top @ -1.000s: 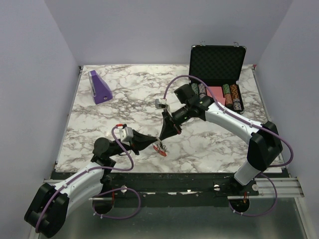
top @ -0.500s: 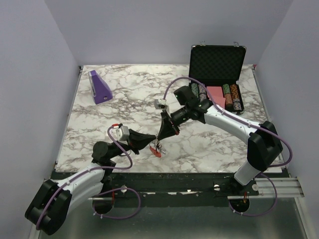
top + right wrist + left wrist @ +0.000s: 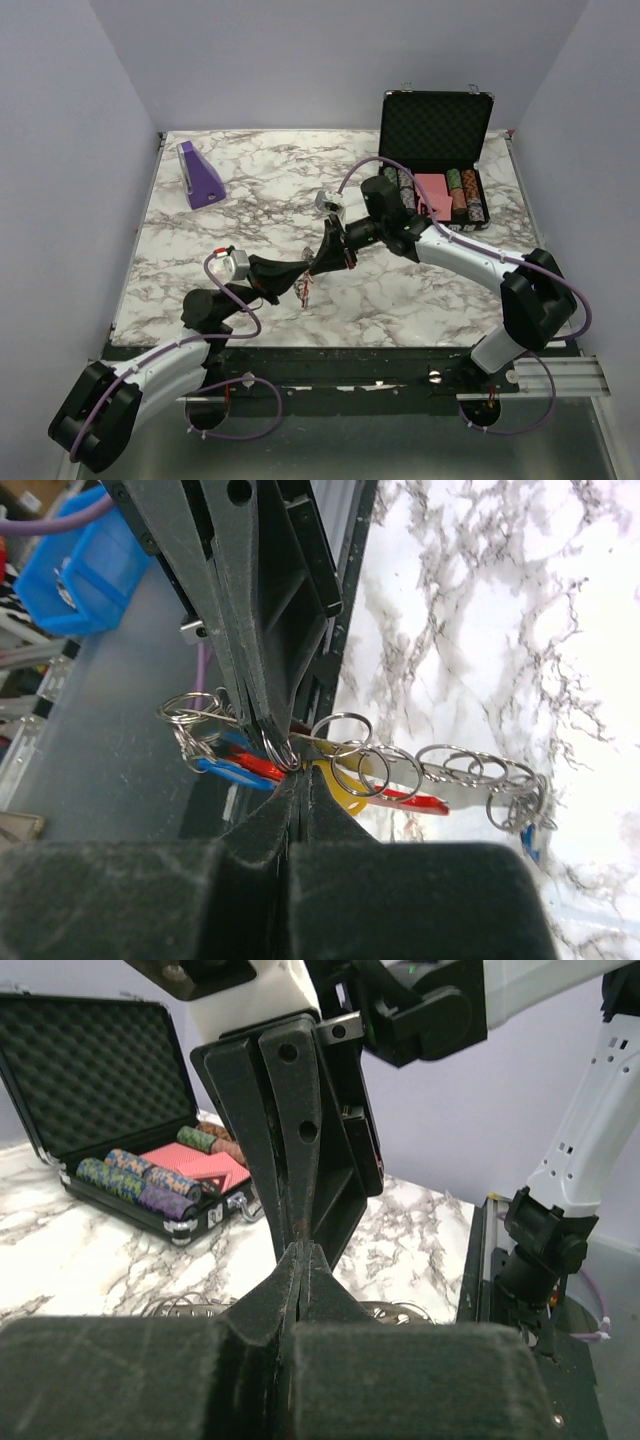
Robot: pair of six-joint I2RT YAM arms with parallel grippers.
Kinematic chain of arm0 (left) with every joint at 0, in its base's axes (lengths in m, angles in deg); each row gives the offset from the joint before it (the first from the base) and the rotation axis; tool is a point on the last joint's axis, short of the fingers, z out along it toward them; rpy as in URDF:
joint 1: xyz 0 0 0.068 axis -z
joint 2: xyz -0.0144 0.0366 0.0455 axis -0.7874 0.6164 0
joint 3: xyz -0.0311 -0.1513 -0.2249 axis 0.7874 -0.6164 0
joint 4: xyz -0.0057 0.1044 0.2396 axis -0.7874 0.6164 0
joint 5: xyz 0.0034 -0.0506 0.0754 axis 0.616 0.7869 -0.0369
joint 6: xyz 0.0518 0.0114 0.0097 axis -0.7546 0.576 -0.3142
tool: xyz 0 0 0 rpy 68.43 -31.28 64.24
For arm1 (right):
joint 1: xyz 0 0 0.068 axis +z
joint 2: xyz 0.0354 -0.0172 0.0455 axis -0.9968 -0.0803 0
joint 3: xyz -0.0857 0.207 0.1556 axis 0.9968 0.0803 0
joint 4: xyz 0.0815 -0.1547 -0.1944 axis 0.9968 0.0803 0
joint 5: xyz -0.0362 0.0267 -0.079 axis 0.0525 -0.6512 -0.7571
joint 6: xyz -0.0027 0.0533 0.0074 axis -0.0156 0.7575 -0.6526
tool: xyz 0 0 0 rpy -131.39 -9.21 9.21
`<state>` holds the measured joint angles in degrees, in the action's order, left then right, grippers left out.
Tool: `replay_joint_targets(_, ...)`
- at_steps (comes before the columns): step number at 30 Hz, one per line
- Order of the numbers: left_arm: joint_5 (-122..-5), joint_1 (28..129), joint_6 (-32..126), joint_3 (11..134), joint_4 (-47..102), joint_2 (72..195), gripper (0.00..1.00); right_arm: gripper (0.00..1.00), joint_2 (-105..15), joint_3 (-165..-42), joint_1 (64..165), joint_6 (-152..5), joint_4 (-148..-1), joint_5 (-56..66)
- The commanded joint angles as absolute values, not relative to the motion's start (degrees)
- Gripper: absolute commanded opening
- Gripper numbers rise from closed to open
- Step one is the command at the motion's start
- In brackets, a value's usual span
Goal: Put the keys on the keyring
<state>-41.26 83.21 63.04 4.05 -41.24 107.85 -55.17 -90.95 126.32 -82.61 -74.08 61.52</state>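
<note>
At the far left of the tabletop [image 3: 260, 200] a purple wedge [image 3: 200, 176] stands well apart from the work and plays no part in it. Nearer the middle, the left claw [image 3: 299, 277] is clenched, its tips meeting those of the right claw [image 3: 319, 266], which is clenched as well. Between and just under them hangs the keyring [image 3: 305, 293], lifted off the marble near the front edge.

The right wrist view shows both pairs of tips pinching the bunch at one thin ring, with the red crescent [image 3: 262, 766], a blue key [image 3: 222, 769] and a yellow key [image 3: 340, 785] crowded at that spot and a chain of small rings [image 3: 470, 770] trailing off to the right. Which wire each claw holds is too fine to tell.

The step appears to be threading a key onto the ring. To do it well, one claw should hold the ring steady while the other makes small, slow turns, so the key's hole follows the coil rather than forcing it. The two grips should not loosen at the same time, since the whole bunch would drop. The open chip case [image 3: 436, 130] at the far right is not involved.
</note>
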Motion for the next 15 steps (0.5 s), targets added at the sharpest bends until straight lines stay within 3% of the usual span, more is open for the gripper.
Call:
replay_joint_targets(1,-43.9,84.02,62.72,3.16,-45.94,103.59,0.0,0.04,-54.58,-87.56,126.97,-74.51,-86.8,60.68)
replay_joint_targets(15,-45.22,84.11,62.71,0.61,-46.37,102.88,0.0,0.19,-52.56,-88.96,126.62,-73.18,-87.25,65.25)
